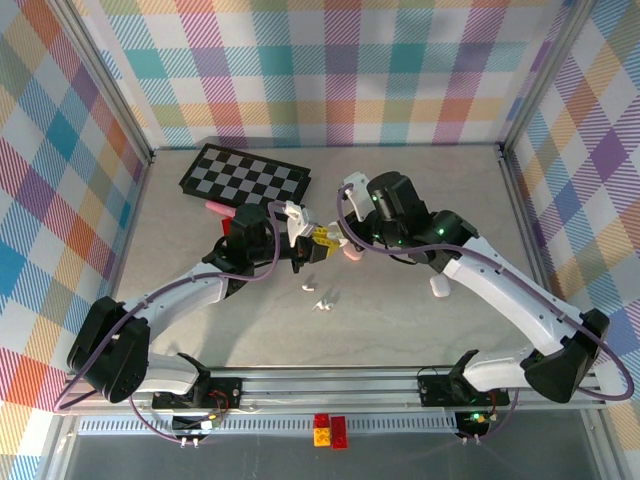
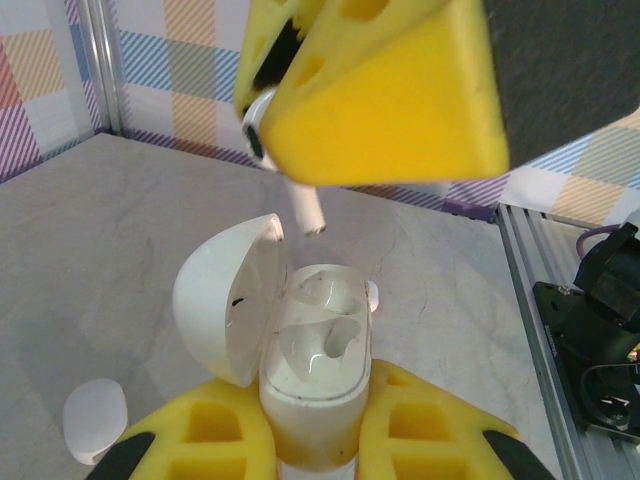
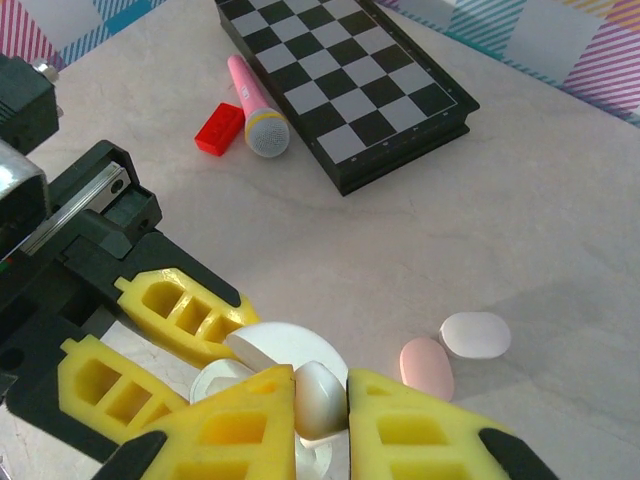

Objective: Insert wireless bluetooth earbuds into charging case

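Toward the far-left corner of the counter: chessboard, with pink microphone and red brick just beside its near side. Parked clear of the work; no part in the task.

Left pincer: clamped around the base of the white charging case. Holds it upright near the counter's middle, with lid hinged back to the left. Probably held so to turn both empty wells up toward the other arm and to stop the case skidding under a push.

Just nearward, toward the near edge: three loose white earbuds lying on the counter, not yet picked.

Right pincer: pinching one white earbud by its head, stem pointing down, just above the case mouth and not yet inside. Stem-down grip judged to suit a straight drop into a well.

Right of that: pink spare case and white spare case, closed, just beside each other on the counter.
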Available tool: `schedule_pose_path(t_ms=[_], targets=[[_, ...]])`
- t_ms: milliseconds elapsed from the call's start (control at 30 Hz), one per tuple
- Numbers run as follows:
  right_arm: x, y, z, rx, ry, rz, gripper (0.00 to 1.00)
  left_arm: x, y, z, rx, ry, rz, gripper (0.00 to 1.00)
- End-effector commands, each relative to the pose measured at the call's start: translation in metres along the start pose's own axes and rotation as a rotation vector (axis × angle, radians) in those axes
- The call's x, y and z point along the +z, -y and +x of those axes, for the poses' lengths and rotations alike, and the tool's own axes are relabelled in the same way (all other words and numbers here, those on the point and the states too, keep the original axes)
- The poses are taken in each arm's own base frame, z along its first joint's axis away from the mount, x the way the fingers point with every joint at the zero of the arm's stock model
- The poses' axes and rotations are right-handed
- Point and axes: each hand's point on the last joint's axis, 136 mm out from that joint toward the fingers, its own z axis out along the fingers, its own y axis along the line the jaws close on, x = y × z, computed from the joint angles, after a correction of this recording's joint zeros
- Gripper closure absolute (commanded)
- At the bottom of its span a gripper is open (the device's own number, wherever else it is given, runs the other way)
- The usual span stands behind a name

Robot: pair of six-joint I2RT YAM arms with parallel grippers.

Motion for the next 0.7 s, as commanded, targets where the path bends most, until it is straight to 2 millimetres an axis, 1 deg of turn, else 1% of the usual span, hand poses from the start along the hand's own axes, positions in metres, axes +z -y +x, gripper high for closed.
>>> schedule_pose_path(t_ms=[0,367,667], targets=[[-0.003,-0.008,-0.015,-0.016,0.046,-0.035,0.84,-0.002,-0.002,-0.022,0.041,0.056,0.015,1.0],[0.004,-0.011,-0.007,-0.012,0.011,-0.047,0.84,-0.004,-0.005,-0.031,0.028,0.097,0.006,1.0],[0.008,-0.016,-0.009,-0.003,0.013,-0.072,0.84,-0.005,-0.006,-0.03,0.029,0.095,0.0,1.0]])
